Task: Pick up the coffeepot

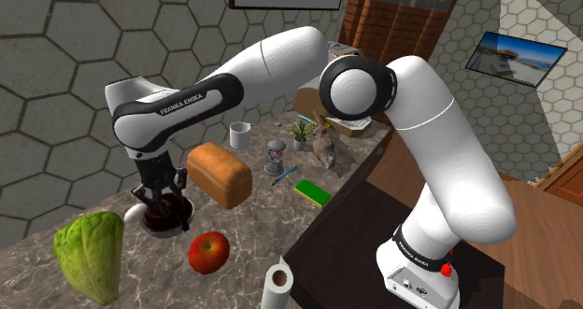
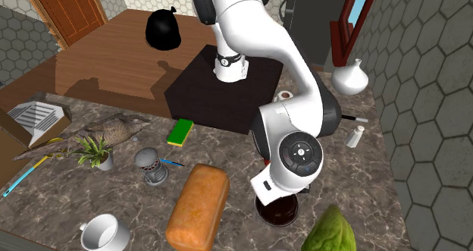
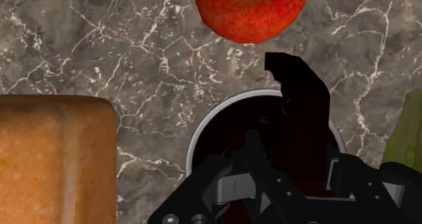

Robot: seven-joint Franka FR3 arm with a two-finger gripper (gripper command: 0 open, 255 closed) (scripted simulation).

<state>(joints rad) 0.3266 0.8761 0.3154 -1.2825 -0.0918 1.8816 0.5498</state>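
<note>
The coffeepot (image 1: 169, 222) is a dark round pot with a pale rim, standing on the marble counter (image 1: 252, 225) between the bread loaf and the lettuce. In the wrist view its rim (image 3: 200, 130) and black handle (image 3: 297, 87) lie straight below the hand. My gripper (image 1: 165, 204) is lowered right onto the pot's top, pointing down. In the second exterior view the pot (image 2: 277, 211) peeks out from under the white wrist. The gripper (image 3: 284, 192) reaches into the pot's dark mouth, and its tips are lost against the black.
A bread loaf (image 1: 220, 174) lies close beside the pot, a red apple (image 1: 208, 252) just in front, a green lettuce (image 1: 91, 253) on the other side. Further along stand a white mug (image 1: 240, 134), a small plant (image 1: 301, 130), a sponge (image 1: 314, 193) and a paper roll (image 1: 277, 284).
</note>
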